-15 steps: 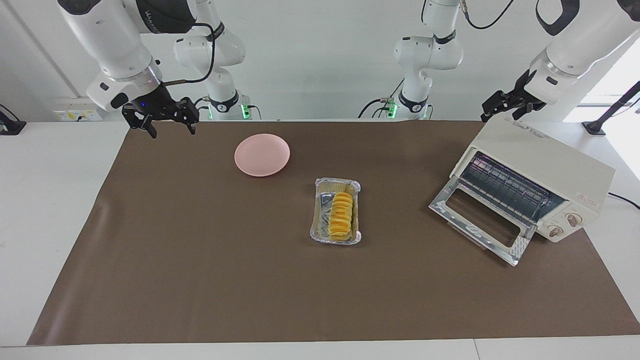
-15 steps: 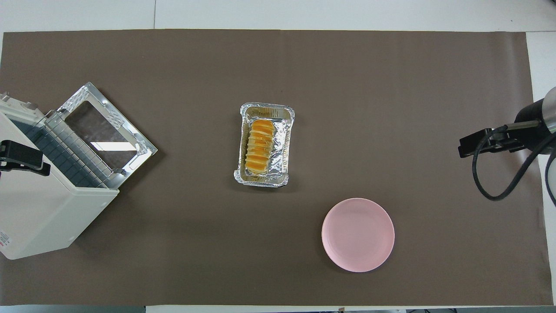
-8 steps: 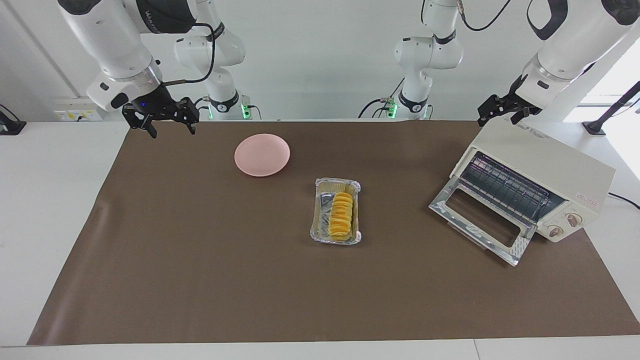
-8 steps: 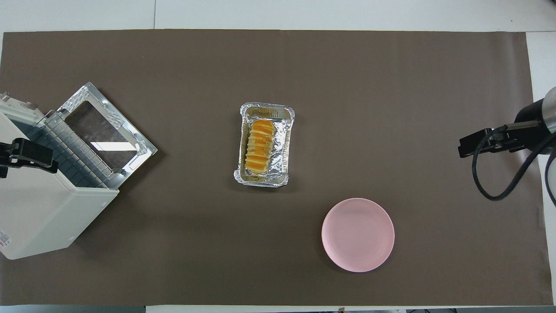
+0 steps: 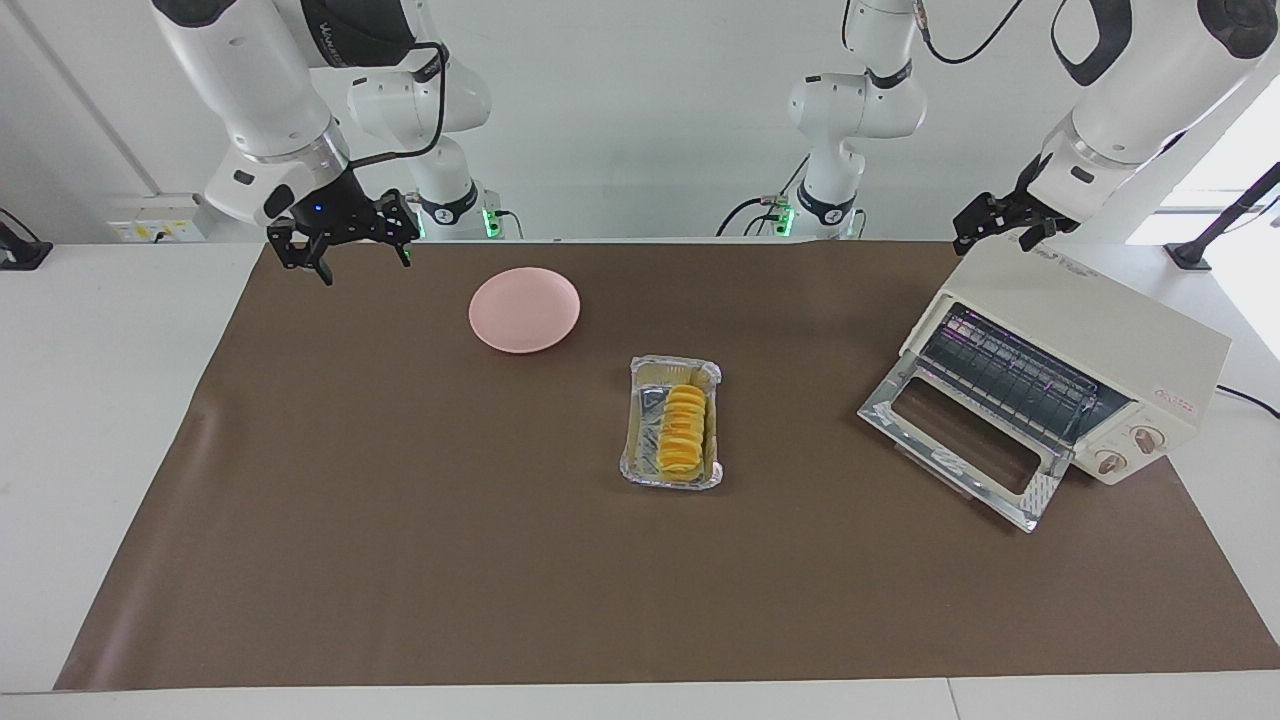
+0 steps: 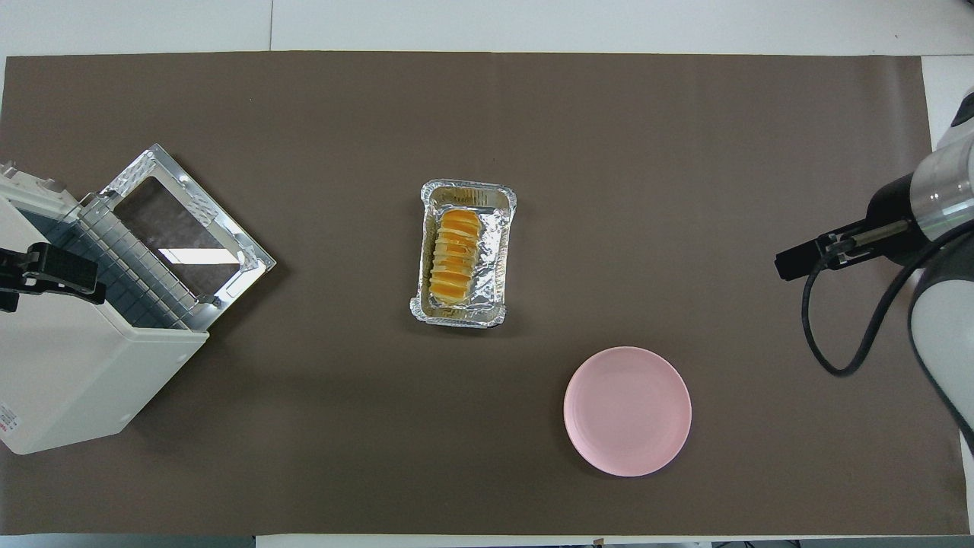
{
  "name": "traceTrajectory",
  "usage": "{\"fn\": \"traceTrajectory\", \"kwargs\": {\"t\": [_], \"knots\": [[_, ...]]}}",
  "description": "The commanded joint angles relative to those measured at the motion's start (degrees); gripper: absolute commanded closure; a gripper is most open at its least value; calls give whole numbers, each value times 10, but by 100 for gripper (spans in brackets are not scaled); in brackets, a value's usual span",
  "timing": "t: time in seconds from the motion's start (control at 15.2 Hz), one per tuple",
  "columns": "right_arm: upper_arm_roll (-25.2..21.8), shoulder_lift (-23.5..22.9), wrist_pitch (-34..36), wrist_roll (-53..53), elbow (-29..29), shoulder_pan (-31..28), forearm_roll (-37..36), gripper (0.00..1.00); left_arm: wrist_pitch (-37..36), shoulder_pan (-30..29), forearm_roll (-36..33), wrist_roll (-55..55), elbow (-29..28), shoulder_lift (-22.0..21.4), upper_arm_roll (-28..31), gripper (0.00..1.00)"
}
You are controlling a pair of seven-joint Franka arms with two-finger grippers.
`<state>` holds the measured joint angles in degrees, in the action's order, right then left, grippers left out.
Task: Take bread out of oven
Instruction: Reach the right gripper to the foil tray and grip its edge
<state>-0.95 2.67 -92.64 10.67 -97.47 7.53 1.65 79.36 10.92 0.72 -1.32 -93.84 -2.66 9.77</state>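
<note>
The bread (image 5: 683,430) (image 6: 454,257) lies in a crinkled foil tray (image 5: 675,363) (image 6: 468,188) at the middle of the brown mat, outside the oven. The cream oven (image 5: 1090,320) (image 6: 68,380) stands at the left arm's end with its glass door (image 5: 960,440) (image 6: 183,221) dropped open. Nothing lies on its wire rack (image 5: 1010,375). My left gripper (image 5: 992,235) (image 6: 53,268) hovers open over the oven's top edge, holding nothing. My right gripper (image 5: 365,262) (image 6: 791,265) hangs open and empty over the mat's edge at the right arm's end.
A round pink plate (image 5: 524,309) (image 6: 627,411) sits on the mat, nearer to the robots than the tray and toward the right arm's end. The brown mat (image 5: 400,560) covers most of the white table.
The right gripper has moved slightly inward over the mat. The left gripper has shifted slightly over the oven's top. Bread, tray, plate and oven have not moved.
</note>
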Motion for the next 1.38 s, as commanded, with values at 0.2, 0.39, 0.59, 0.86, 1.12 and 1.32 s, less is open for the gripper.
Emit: {"fn": "traceTrajectory", "kwargs": {"t": [0.2,0.39,0.59,0.86,1.12,1.32], "knots": [[4,-27,-168,-198,-108,127,25,0,12,-2,-10,4,-7,-11,-3,0],[4,-90,-259,-299,-108,187,28,1,12,-4,-10,2,-7,-11,-2,0],[4,-148,-332,-365,-105,214,70,3,12,-7,-10,2,-7,-12,-3,0],[4,-221,-409,-433,-103,236,123,6,12,-7,-10,1,-7,-12,-2,0],[4,-246,-431,-451,-104,241,163,22,12,-7,-10,1,-7,-12,-2,0],[4,-250,-445,-451,-110,240,186,61,11,-7,-10,1,-7,-12,-3,0]]}}
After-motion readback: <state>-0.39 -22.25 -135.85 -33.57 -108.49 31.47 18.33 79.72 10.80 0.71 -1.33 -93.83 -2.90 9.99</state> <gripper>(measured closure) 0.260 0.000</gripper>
